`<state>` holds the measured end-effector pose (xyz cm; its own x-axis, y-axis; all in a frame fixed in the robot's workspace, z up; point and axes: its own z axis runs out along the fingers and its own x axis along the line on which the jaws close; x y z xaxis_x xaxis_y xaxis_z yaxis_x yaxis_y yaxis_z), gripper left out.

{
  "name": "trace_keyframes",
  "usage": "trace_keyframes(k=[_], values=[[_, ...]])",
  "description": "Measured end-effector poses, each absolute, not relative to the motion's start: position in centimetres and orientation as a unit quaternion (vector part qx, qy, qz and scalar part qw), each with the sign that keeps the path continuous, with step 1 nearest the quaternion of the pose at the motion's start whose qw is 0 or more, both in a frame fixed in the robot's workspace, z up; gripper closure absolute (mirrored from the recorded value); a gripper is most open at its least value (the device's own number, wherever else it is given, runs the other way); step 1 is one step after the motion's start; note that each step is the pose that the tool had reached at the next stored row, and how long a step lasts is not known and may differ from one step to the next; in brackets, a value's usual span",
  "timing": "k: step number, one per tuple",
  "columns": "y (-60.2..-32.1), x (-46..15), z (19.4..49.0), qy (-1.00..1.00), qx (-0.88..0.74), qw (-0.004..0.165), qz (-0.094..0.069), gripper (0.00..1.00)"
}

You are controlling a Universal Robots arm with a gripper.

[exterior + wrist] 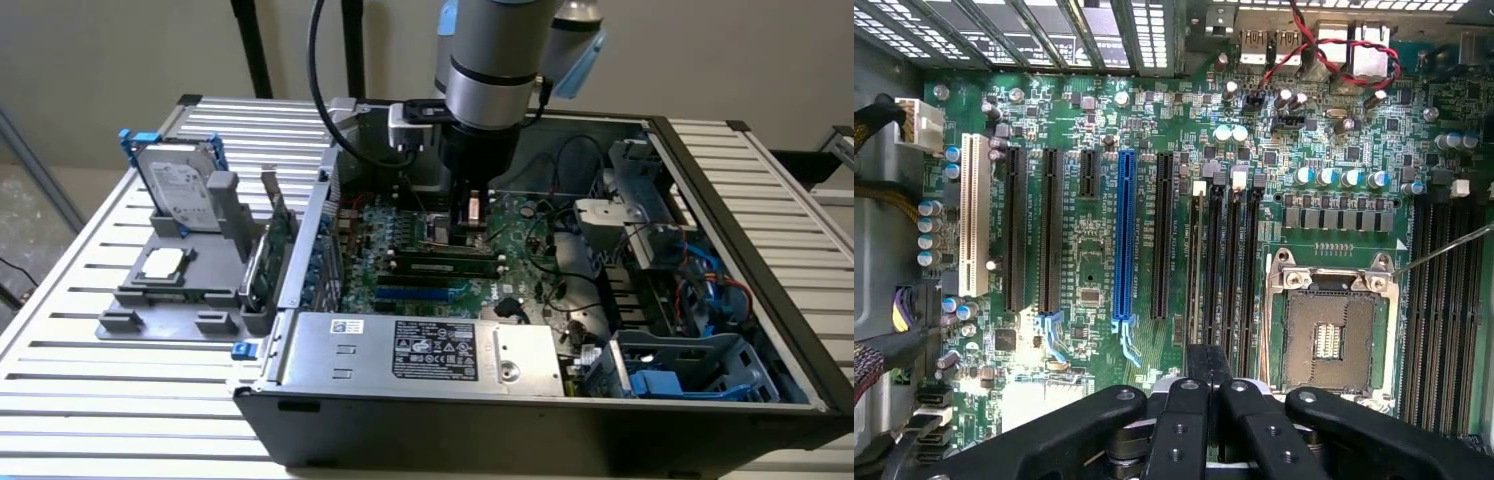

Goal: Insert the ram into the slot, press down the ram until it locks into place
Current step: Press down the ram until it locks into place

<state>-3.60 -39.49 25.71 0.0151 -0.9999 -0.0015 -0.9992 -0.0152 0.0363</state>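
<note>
Inside the open computer case [534,425], just beside the square CPU socket [1332,335], the work looks to be in its later part. In the exterior view a long, thin stick with a green tint, which I take for the ram [441,263], lies along the group of black memory slots [1235,260]. These slots run between the CPU socket and the blue slot [1122,240]. The ram seems to stand in one slot of this group, so I judge the inserting as done or almost done. I cannot tell if the pale end clips are already closed on it, so the locking is not confirmed.

The hand [470,228] hangs straight down from the arm, over the edge of the CPU socket and very near the ram. I cannot say if it touches the ram. In the wrist view the hand [1205,400] has its fingers [1176,420] drawn together, with almost no gap, and a dark block sits between them. Nothing green is seen in the grip, so I judge that the hand is closed and holds nothing. This suits pressing more than carrying.
</note>
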Motion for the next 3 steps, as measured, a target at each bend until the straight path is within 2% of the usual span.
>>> trace_keyframes(k=[3], values=[[-39.49, -3.60, 25.71, -0.702, 0.712, 0.012, -0.013, 0.89]])
